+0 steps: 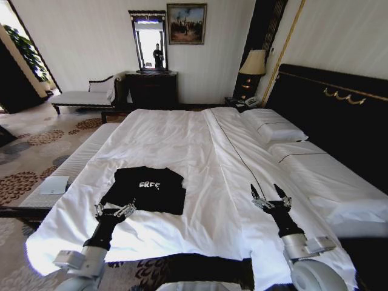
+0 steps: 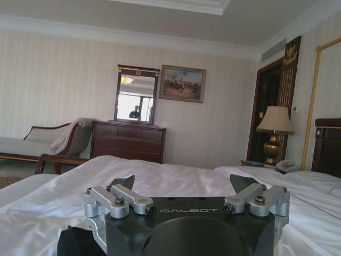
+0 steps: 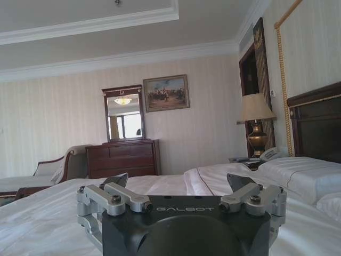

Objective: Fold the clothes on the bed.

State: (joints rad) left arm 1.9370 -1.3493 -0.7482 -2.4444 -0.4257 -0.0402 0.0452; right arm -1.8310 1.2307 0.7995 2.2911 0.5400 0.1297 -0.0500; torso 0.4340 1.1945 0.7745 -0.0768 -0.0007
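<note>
Black FREE! T-shirt (image 1: 148, 189) lying partly folded on the bed (image 1: 200, 151), near the foot edge. Left gripper (image 1: 114, 211) spread open right at its near hem. Right gripper (image 1: 271, 197) open too, hovering well off over bare sheet.
</note>
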